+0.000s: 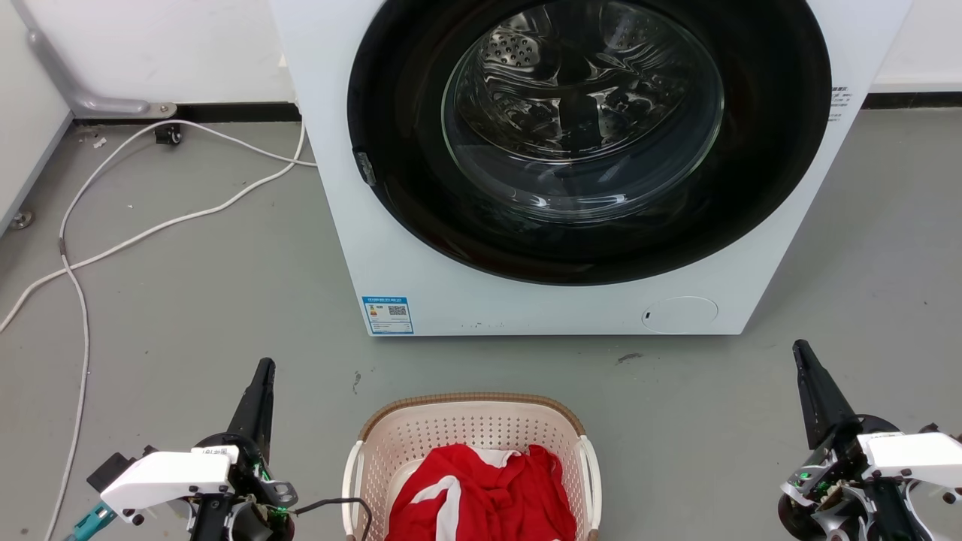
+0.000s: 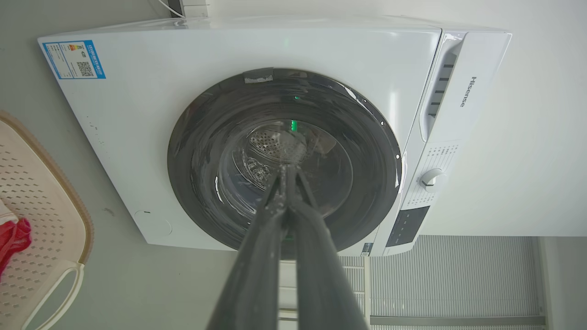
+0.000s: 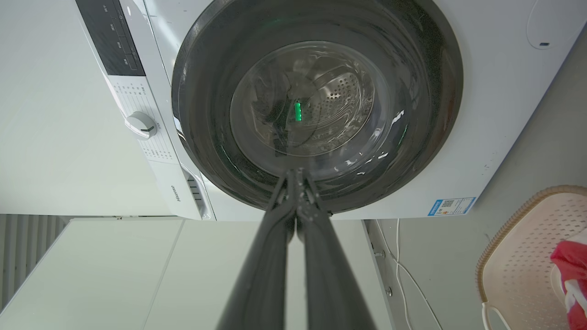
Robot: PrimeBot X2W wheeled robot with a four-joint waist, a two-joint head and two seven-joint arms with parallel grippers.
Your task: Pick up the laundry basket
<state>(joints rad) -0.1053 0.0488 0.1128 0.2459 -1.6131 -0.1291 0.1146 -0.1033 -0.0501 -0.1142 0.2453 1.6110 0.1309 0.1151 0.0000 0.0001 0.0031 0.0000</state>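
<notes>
Right tool: both dark fingers pressed together, tips touching, nothing between them. Beyond the tips, washing machine, white front, round dark door closed, perforated drum visible through glass. Dial at view left, blue label near lower corner. Laundry basket at lower right on grey floor, red garment inside. White cable beside basket.

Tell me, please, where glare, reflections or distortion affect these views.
Head view: warped bright reflections on the door glass. Left wrist view: wide-angle bending along the washing machine; left end effector blurred near the lens. Right wrist view: green glint reflected in the glass.
</notes>
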